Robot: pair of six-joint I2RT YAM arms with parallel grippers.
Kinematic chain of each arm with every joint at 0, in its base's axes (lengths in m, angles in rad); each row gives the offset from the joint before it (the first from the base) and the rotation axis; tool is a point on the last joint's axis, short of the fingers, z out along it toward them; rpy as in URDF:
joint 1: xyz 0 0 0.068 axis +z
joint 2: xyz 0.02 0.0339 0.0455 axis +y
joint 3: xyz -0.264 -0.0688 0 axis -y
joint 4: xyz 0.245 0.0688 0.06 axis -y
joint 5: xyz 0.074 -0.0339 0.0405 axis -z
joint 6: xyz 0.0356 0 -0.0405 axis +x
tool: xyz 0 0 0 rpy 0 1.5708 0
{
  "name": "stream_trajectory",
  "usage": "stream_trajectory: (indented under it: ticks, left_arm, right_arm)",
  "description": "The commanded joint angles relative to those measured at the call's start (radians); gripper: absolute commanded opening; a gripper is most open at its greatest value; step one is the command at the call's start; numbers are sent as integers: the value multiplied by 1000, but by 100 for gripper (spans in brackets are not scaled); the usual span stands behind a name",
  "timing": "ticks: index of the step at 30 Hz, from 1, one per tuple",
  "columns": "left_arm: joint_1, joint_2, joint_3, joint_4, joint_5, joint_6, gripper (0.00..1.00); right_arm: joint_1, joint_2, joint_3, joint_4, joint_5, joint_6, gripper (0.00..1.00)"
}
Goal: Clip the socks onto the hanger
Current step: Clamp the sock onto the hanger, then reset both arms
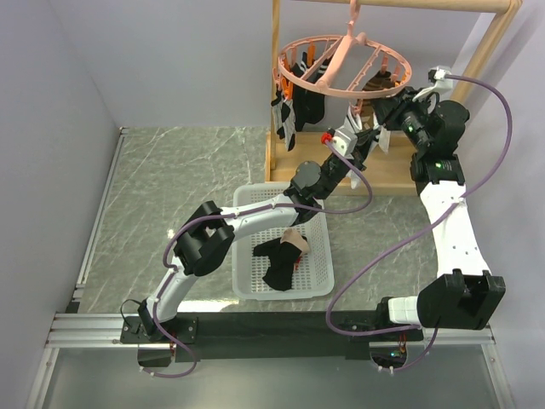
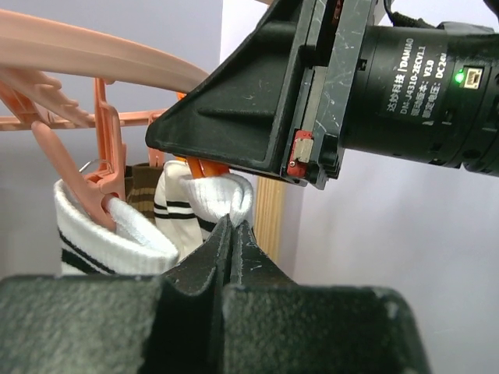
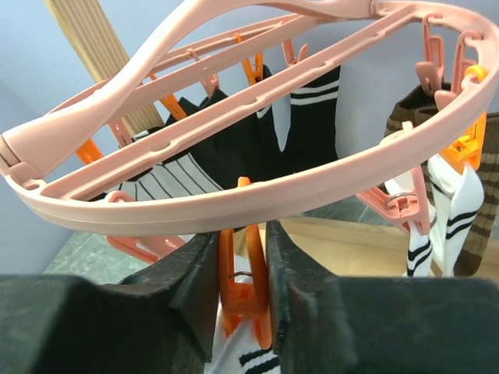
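The pink ring hanger [image 1: 345,61] hangs from the wooden rack, with several socks clipped round its rim. My left gripper [image 2: 232,224] is shut on the cuff of a white sock with black stripes [image 2: 222,196], holding it up under the rim. My right gripper [image 3: 243,234] is shut on an orange clip [image 3: 248,274], squeezing its upper arms; the white sock's cuff [image 3: 248,360] sits at the clip's mouth. In the top view both grippers [image 1: 368,128] [image 1: 383,108] meet under the ring's near right edge. The right gripper's black body [image 2: 257,117] fills the left wrist view just above the sock.
A white basket [image 1: 247,200] on the table holds a black sock [image 1: 277,266] and a tan one [image 1: 295,241]. The wooden rack [image 1: 491,41] and its base [image 1: 336,166] stand behind. Black socks [image 3: 257,132] and a brown striped one [image 3: 483,195] hang from other clips.
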Motion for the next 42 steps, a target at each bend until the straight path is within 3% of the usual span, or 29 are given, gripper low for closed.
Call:
stream_trajectory:
  ticks: [1, 8, 12, 24, 29, 33, 36, 42]
  left_arm:
    - [2, -24, 29, 19, 18, 12, 2]
    - [6, -33, 9, 12, 15, -7, 4]
    - [10, -39, 2, 5, 24, -25, 10]
    - [13, -144, -99, -118, 51, -128, 42]
    - [62, -292, -204, -282, 180, -290, 67]
    - [186, -400, -271, -382, 353, -448, 88]
    - [264, -480, -320, -425, 464, -524, 93]
    - [355, -645, -409, -606, 479, -502, 94]
  right_arm:
    - [1, -31, 62, -45, 10, 34, 34]
    - [1, -54, 74, -101, 40, 10, 62]
    - [-1, -64, 96, -148, 56, -3, 69]
    - [-2, -129, 122, -277, 162, -56, 73]
    - [-5, -201, 70, -291, 257, -78, 76]
    - [-5, -273, -7, -250, 284, -89, 80]
    - [-5, -344, -89, -200, 312, -78, 82]
    - [-4, -514, -330, -12, 262, -32, 83]
